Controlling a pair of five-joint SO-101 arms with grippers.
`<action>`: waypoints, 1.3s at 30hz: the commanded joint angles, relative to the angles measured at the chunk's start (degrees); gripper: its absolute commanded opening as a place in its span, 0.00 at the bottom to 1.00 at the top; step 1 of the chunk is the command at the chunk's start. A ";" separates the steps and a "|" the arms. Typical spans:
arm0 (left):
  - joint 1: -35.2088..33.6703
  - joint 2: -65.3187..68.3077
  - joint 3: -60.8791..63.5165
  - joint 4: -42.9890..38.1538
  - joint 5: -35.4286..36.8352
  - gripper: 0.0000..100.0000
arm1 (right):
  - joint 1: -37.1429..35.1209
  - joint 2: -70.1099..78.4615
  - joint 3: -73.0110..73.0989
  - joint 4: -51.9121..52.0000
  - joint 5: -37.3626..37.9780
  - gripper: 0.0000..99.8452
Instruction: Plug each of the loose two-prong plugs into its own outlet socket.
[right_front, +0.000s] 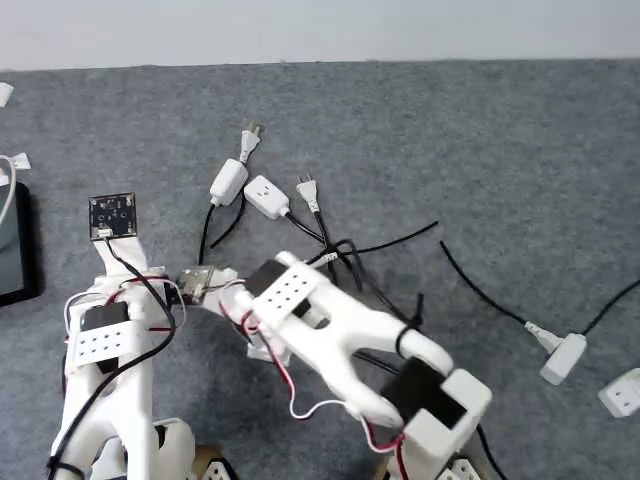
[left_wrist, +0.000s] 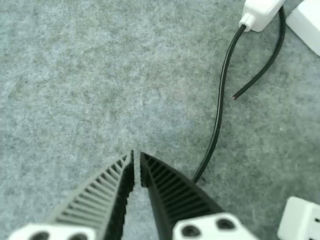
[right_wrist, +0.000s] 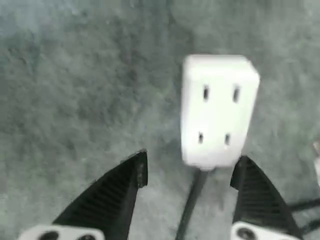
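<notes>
Our right gripper (right_wrist: 192, 159) stood wide open and empty over the grey table (right_wrist: 60, 75). A white socket (right_wrist: 220, 110) lay just ahead of its tips, and that socket's cord (right_wrist: 192, 200) ran back between the jaws. Our left gripper (left_wrist: 136, 159) was nearly closed, with only a thin slit between its empty fingers, beside a black cable (left_wrist: 220, 100). Toward the far edge, a loose plug (right_front: 307, 188) lay just beside the middle socket (right_front: 265, 195), with a far plug (right_front: 250, 135) beyond them. Near the right edge, a white plug (right_front: 562, 355) sat plugged into its own socket, near the corner socket (right_front: 622, 392).
</notes>
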 joint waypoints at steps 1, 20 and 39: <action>-0.26 -1.93 -2.42 -1.67 -1.32 0.02 | -0.92 1.71 -5.36 -1.27 -1.23 0.27; -0.26 -2.02 -2.42 -1.67 -1.41 0.02 | 4.88 12.79 -23.38 5.85 -55.03 0.01; -0.18 -1.67 -2.15 -2.73 -1.41 0.02 | 2.51 12.88 -25.41 7.08 -54.51 0.19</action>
